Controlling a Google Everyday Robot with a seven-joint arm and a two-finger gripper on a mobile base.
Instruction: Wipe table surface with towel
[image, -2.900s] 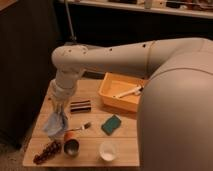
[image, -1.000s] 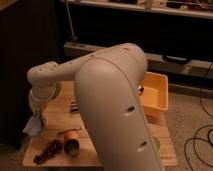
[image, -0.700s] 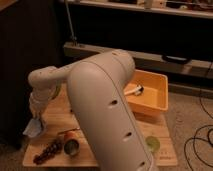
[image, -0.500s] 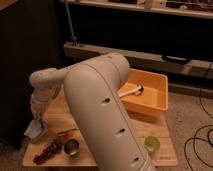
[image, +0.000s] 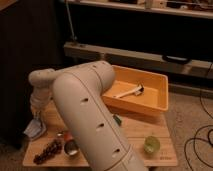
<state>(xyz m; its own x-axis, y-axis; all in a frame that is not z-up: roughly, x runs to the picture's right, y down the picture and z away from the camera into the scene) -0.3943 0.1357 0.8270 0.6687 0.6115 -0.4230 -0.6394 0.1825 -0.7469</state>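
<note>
The blue-grey towel (image: 35, 128) hangs bunched at the left edge of the small wooden table (image: 137, 131). My gripper (image: 37, 116) is at the end of the big white arm, right above the towel, and holds it against the table's left side. The arm itself fills the middle of the view and hides much of the tabletop.
An orange bin (image: 145, 94) with a white brush in it stands at the back right. A bunch of dark grapes (image: 47, 150) and a metal cup (image: 70, 147) lie at the front left. A green cup (image: 151, 144) stands front right. A dark green sponge (image: 117, 119) peeks out beside the arm.
The arm has swung, showing more of the table's right side. The towel has moved to the left edge, a little lower on the table.
</note>
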